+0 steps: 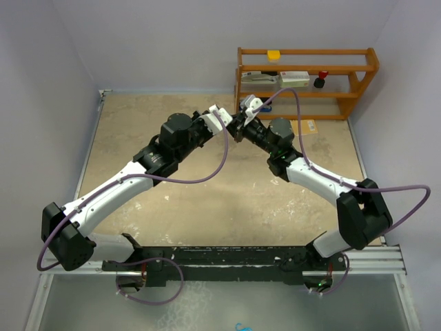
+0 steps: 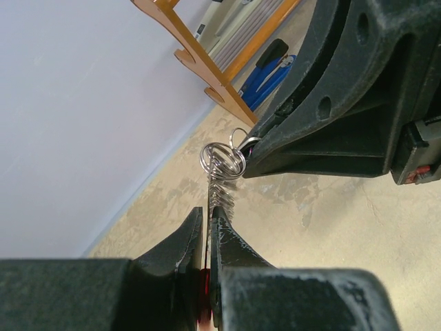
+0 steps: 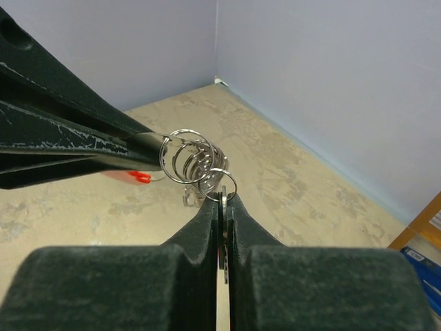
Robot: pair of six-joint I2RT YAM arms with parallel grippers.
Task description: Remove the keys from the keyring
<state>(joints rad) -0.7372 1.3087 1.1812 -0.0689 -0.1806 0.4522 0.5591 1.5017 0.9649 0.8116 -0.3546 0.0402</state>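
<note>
Both grippers meet in mid-air over the far middle of the table (image 1: 172, 200). My left gripper (image 1: 231, 124) (image 2: 207, 215) is shut on the keyring, its red strip (image 2: 202, 289) between the jaws. The silvery ridged arc (image 2: 220, 192) runs out to a cluster of split rings (image 2: 222, 163) (image 3: 193, 158). My right gripper (image 1: 244, 128) (image 3: 222, 198) is shut on a flat silver key (image 3: 222, 258), which hangs from a small ring (image 3: 218, 183) of that cluster. In the left wrist view the right gripper's fingers (image 2: 324, 110) hide the key.
A wooden shelf (image 1: 306, 76) stands at the back right against the wall, holding boxes, a yellow block (image 1: 274, 55) and a red-and-black item (image 1: 320, 77). A blue-handled tool (image 2: 270, 74) lies under the shelf. Walls close in the left, back and right sides.
</note>
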